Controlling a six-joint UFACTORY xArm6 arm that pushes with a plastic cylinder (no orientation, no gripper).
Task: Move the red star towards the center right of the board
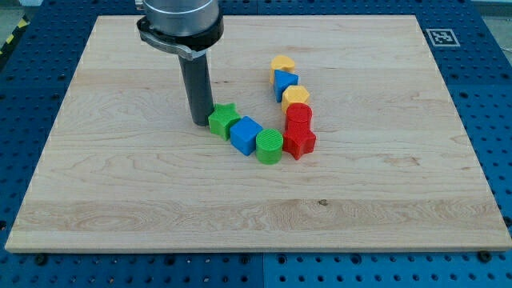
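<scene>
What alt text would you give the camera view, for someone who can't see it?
My tip rests on a wooden board just left of a green star, not at the red star. Eight blocks curve in a chain: green star, blue cube, green cylinder, red star, then red, yellow, blue and yellow pieces rising toward the view's top.

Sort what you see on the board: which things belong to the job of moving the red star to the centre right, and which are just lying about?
Job:
red star
my tip, left of the green star
board

Lying about:
green star
blue cube
green cylinder
red cylinder
yellow block
blue triangle
yellow heart
</scene>
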